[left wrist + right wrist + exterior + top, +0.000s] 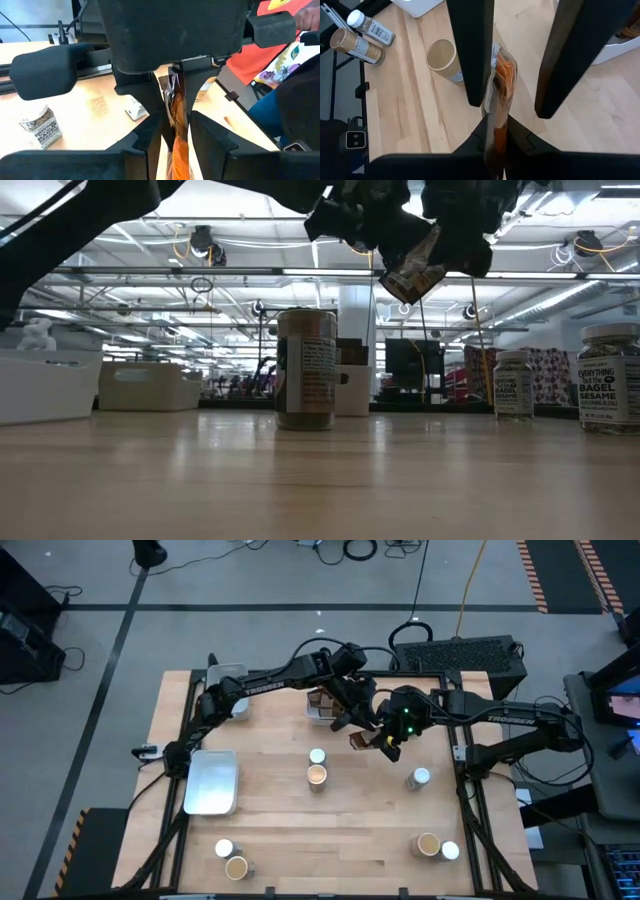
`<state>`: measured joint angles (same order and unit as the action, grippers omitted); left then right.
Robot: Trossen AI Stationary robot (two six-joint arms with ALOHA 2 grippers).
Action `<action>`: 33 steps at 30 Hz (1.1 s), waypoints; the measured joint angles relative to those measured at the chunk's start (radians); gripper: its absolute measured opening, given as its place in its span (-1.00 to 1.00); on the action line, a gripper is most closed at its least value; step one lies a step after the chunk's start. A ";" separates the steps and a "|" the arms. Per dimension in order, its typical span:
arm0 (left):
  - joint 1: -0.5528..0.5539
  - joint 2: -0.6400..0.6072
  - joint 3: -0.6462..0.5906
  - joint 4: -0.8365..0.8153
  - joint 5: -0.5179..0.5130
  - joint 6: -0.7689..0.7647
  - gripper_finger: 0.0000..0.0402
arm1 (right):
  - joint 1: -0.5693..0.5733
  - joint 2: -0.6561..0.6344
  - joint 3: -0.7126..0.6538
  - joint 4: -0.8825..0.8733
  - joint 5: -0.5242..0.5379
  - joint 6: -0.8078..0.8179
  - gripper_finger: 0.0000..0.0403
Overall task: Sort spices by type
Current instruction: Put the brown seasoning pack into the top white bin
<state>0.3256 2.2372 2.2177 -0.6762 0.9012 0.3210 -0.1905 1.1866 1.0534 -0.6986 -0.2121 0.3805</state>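
Observation:
A dark brown packet (360, 739) hangs in the air over the table's middle, between my two grippers. My right gripper (501, 125), reaching in from the right, is shut on it. My left gripper (177, 125) comes from the far left and is open, one finger on either side of the packet's other end (496, 55). In the low view the packet (413, 272) is tilted, well above the wood. A white-topped jar (317, 756) and a tan-topped jar (316, 775) stand upright just near of the grippers. More brown packets lie in a tray (320, 706) under the left arm. My right gripper pinches one end of the packet (496, 131) between its two fingers. The packet is lifted clear and runs out from the fingertips toward the left gripper. My left gripper has one finger (472, 75) right beside the packet's face; I cannot tell whether it touches. The other finger (565, 60) stands apart.
A pale tray (211, 781) sits at the table's left and another (232, 700) at the far left. A white-topped jar (420, 778) stands at the right. A jar pair (437, 846) is near right and another (231, 858) near left. Bare wood lies along the near middle.

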 joint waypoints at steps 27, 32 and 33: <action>0.000 0.000 0.000 -0.022 -0.021 0.008 -0.96 | -0.056 0.000 0.000 0.038 -0.031 0.030 -1.00; 0.004 0.000 0.000 -0.021 -0.021 0.008 -0.98 | -0.056 0.000 0.000 0.037 -0.030 0.021 -0.96; 0.006 0.000 0.000 -0.021 -0.021 0.007 -0.98 | -0.056 -0.001 0.000 0.037 -0.030 0.016 -0.93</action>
<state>0.3314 2.2372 2.2177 -0.6975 0.8799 0.3283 -0.2470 1.1860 1.0534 -0.6613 -0.2420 0.3965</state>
